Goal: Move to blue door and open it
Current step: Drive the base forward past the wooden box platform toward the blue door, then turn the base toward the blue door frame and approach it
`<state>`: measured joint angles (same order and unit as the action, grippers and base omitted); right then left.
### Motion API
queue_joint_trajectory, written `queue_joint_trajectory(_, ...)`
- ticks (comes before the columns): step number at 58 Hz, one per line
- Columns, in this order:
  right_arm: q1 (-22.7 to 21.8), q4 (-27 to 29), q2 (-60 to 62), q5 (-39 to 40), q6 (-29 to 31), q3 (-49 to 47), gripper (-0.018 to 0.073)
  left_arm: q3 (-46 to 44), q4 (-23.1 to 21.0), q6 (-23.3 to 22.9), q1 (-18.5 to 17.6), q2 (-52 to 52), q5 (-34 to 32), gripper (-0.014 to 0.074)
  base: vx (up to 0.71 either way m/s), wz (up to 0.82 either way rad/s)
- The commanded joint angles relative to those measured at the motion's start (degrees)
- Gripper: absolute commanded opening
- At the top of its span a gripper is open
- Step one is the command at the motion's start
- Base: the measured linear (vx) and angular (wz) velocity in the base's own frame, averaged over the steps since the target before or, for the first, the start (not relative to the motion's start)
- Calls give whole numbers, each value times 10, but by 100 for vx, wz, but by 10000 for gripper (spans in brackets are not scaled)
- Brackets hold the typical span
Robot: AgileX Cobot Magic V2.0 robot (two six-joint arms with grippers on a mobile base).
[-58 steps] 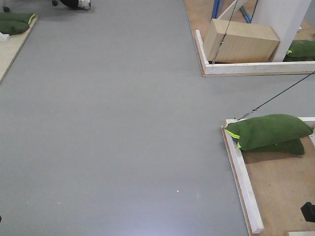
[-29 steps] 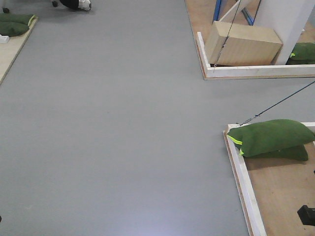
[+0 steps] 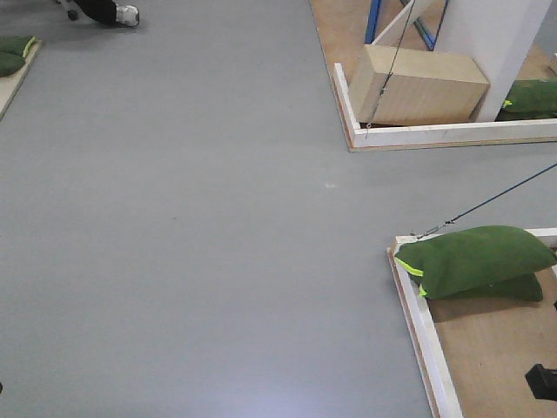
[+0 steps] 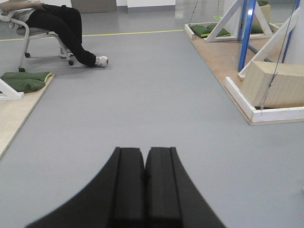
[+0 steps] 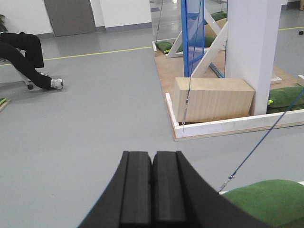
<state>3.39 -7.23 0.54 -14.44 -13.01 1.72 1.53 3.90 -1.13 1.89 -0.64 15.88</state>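
**Step in hand (judged):** approach drive over the open floor [image 3: 191,226], door not yet within reach.

**Left gripper** [image 4: 144,190]: pads pressed together, nothing between them.
**Right gripper** [image 5: 152,190]: likewise closed and empty.

**Blue door** [image 5: 192,38]: ahead and to the right, on the far platform behind the box. Seen nearly edge-on; lever and lock not visible from here.

**Doing it well:**
- Steer left of centre, wide of both platform corners.
- Swing round to face the panel squarely before raising an arm.
- Part the pads only once the lever shows.
- Handle side: cannot tell yet.

**Surroundings, near to far:**
- Near platform [image 3: 487,348], at the right edge of the floor, with a white rim. Two sandbags [image 3: 474,257] stacked at its far left corner.
- Cord [image 3: 487,198], taut, rising from that corner up and to the right across the gap between the platforms. Likely snag for base or arm if the gap is cut through.
- Far platform [image 3: 435,135], white-rimmed. Box [image 3: 422,85] inside its near left corner, with a thin line hanging in front.
- White pillar [image 5: 251,52], just right of the box.
- White braces [image 5: 209,54], beside the door.
- Seated person [image 4: 57,26], far left, legs stretched onto the floor, well apart from the likely route.
- Yellow line [image 5: 95,51] and grey door [image 5: 70,16], at the far wall.
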Motion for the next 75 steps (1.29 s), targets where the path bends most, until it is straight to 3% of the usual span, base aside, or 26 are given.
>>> queue_joint_trajectory(1,-2,-3,10,45,3,1,1,-15,-1,-4,-1,-9,-49,73,20,2)
queue_joint_trajectory(15,-52,-3,11,45,3,1,1,-15,-1,-4,-1,-9,-49,73,24,8)
queue_joint_trajectory(75,-52,-3,9,45,3,1,1,-15,-1,-4,-1,-9,-49,73,39,3)
